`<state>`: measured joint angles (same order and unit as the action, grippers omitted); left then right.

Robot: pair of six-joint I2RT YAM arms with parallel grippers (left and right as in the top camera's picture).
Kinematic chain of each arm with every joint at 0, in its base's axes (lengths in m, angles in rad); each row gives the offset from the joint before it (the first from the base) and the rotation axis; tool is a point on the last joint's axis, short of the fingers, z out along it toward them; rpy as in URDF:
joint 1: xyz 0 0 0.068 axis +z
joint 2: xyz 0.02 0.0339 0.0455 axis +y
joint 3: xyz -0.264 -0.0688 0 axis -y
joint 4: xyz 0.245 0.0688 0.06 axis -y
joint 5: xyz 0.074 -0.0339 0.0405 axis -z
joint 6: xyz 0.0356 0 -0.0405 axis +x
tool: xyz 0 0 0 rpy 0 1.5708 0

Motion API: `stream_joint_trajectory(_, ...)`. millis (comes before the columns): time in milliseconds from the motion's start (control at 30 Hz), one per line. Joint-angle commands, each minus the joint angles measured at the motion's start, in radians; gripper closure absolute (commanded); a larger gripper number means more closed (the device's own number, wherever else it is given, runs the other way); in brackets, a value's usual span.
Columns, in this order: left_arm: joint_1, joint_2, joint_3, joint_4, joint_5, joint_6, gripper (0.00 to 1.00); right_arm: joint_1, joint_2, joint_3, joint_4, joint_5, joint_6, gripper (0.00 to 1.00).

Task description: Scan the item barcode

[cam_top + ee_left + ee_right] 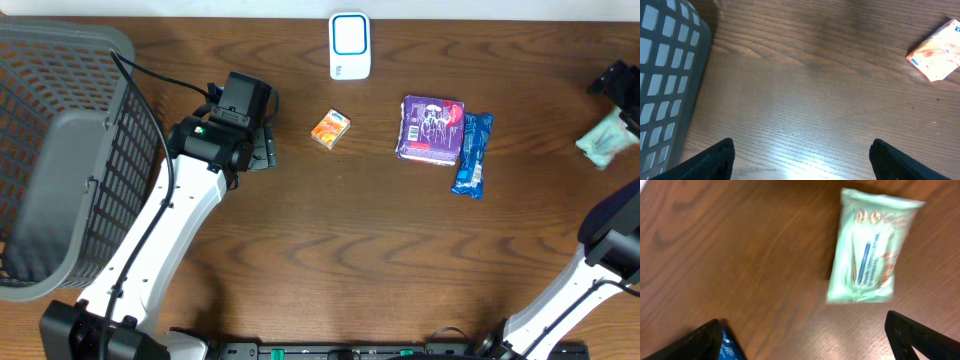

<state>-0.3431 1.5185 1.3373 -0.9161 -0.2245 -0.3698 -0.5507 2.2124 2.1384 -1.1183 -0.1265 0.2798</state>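
The scanner (350,45), white with a blue face, stands at the back middle of the table. A pale green packet (870,245) lies blurred on the wood beyond my right gripper (802,330), whose jaws are wide open with nothing between them. From overhead that packet (605,140) sits at the table's right edge, just below the right gripper (620,88). My left gripper (802,150) is open over bare wood, also seen from overhead (255,125). A small orange box (937,50) lies ahead to its right, left of centre from overhead (330,129).
A purple packet (432,129) and a blue packet (472,153) lie side by side right of centre. A blue corner (730,347) shows by the right gripper's left finger. A grey mesh basket (60,150) fills the left end, its wall (665,75) close to the left gripper.
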Motion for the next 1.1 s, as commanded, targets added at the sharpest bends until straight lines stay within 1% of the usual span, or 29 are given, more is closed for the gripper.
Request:
stream_joint_trajectory(0, 0.002, 0.006, 0.007, -0.003, -0.02, -0.009, 0.14, 0.007, -0.002, 0.006, -0.025, -0.047, -0.027, 0.01)
stream_joint_trajectory(67, 0.002, 0.006, 0.007, -0.003, -0.02, -0.009, 0.14, 0.017, -0.001, 0.006, -0.05, -0.121, -0.041, 0.01)
stream_joint_trajectory(167, 0.002, 0.006, 0.007, -0.003, -0.019, -0.01, 0.14, 0.043, -0.001, 0.006, -0.092, -0.254, -0.099, 0.01)
stream_joint_trajectory(233, 0.002, 0.006, 0.007, -0.003, -0.02, -0.009, 0.14, 0.067, -0.002, 0.006, -0.13, -0.307, -0.106, 0.01)
stream_joint_trajectory(333, 0.002, 0.006, 0.007, -0.003, -0.019, -0.01, 0.14, 0.143, -0.001, 0.004, -0.222, -0.309, -0.108, 0.01)
stream_joint_trajectory(400, 0.002, 0.006, 0.007, -0.003, -0.02, -0.009, 0.14, 0.187, -0.001, -0.003, -0.246, -0.309, -0.13, 0.01)
stream_joint_trajectory(500, 0.002, 0.006, 0.007, -0.003, -0.019, -0.009, 0.14, 0.254, -0.001, -0.024, -0.255, -0.306, -0.171, 0.01)
stream_joint_trajectory(600, 0.002, 0.006, 0.007, -0.003, -0.019, -0.009, 0.14, 0.331, -0.002, -0.06, -0.247, -0.254, -0.173, 0.01)
stream_joint_trajectory(700, 0.002, 0.006, 0.007, -0.003, -0.019, -0.009, 0.14, 0.389, -0.001, -0.103, -0.222, -0.245, -0.173, 0.02)
stream_joint_trajectory(733, 0.002, 0.006, 0.007, -0.003, -0.02, -0.01, 0.14, 0.406, -0.001, -0.118, -0.208, -0.245, -0.173, 0.11)
stream_joint_trajectory(800, 0.002, 0.006, 0.007, -0.003, -0.019, -0.009, 0.14, 0.439, -0.001, -0.149, -0.19, -0.244, -0.166, 0.37)
stream_joint_trajectory(833, 0.002, 0.006, 0.007, -0.003, -0.02, -0.01, 0.14, 0.461, -0.002, -0.168, -0.183, -0.234, -0.145, 0.4)
stream_joint_trajectory(933, 0.002, 0.006, 0.007, -0.003, -0.019, -0.009, 0.14, 0.489, -0.002, -0.186, -0.182, -0.198, -0.117, 0.38)
stream_joint_trajectory(1000, 0.002, 0.006, 0.007, -0.003, -0.019, -0.009, 0.14, 0.497, -0.002, -0.186, -0.183, -0.197, -0.116, 0.41)
stream_joint_trajectory(1067, 0.002, 0.006, 0.007, -0.003, -0.019, -0.009, 0.14, 0.499, -0.005, -0.183, -0.192, -0.201, -0.116, 0.4)
